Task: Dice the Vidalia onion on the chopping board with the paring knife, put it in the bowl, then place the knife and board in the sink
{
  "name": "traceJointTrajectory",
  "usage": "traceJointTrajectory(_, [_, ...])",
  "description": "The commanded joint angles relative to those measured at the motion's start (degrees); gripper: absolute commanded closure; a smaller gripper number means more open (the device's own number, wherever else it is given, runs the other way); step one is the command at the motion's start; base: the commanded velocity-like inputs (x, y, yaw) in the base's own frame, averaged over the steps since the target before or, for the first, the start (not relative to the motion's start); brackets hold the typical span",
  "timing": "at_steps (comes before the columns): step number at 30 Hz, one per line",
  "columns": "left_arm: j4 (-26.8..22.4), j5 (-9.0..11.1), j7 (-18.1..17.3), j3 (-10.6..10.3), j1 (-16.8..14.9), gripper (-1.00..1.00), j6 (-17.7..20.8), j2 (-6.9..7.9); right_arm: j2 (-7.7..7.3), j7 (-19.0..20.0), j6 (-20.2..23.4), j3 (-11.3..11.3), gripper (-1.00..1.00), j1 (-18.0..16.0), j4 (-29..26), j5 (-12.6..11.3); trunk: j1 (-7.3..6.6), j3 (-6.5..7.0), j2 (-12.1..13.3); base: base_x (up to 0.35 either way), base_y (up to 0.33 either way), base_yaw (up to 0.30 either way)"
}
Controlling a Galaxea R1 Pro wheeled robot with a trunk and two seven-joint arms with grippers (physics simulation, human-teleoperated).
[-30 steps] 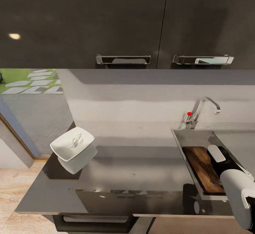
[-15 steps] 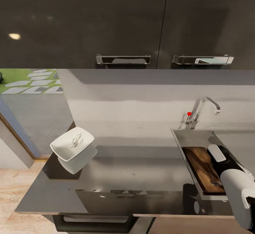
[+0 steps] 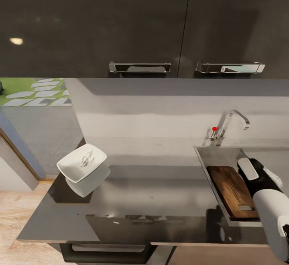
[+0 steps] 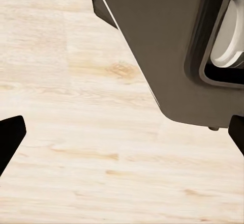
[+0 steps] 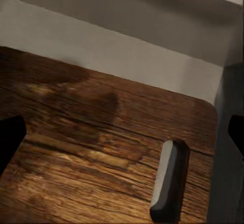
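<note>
In the sink [image 3: 208, 154], chopping board [image 3: 234, 190] lying against the near-left wall, handle slot [image 5: 169, 179] toward the front. Right end effector [image 5: 122, 132] spread wide above the board, holding nothing. Left end effector [image 4: 122, 137] wide over wooden floor [image 4: 76, 132]. Bowl [image 3: 82, 163] on the bench [image 3: 152, 194], far left.

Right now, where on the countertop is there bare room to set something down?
The countertop is bare between the bowl at its left end and the sink. The sink is crowded: the chopping board lies inside with the right gripper over it.
</note>
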Motion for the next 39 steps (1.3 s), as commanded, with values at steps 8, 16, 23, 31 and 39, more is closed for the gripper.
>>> traceJointTrajectory(8, [0.04, 0.54, 0.09, -0.03, -0.04, -1.0, -0.67, -0.12, -1.24, 18.64, 4.15, -0.1, -1.0, -0.03, -0.14, 14.66, 0.03, -0.1, -0.1, 0.0, 0.0, 0.0])
traceJointTrajectory(16, [0.02, 0.54, 0.13, 0.05, -0.04, -1.0, -6.24, 0.02, -3.72, 32.91, 13.13, 0.0, -1.0, -0.03, -2.82, 16.77, 0.03, -0.1, -0.1, 0.0, 0.0, 0.0])
traceJointTrajectory(23, [0.01, 0.62, 0.09, 0.11, -0.04, -1.0, -6.79, 0.16, -4.53, 54.29, 17.46, 1.2, -1.0, -0.03, -4.55, 31.55, 0.03, -0.1, -0.1, -0.002, 0.0, 0.0])
traceJointTrajectory(31, [0.01, 0.63, 0.09, 0.04, -0.04, -1.0, -6.81, 0.13, -7.01, 80.19, 17.85, 1.84, -1.0, -0.03, -5.4, 47.02, 0.03, -0.1, -0.1, -0.138, 0.0, 0.0])
traceJointTrajectory(39, [0.01, 0.63, 0.09, -0.03, -0.04, -1.0, -6.82, 0.21, -8.0, 85.13, 17.82, 1.87, -1.0, -0.03, -5.45, 48.29, 0.03, -0.1, -0.1, -0.319, 0.0, 0.0])
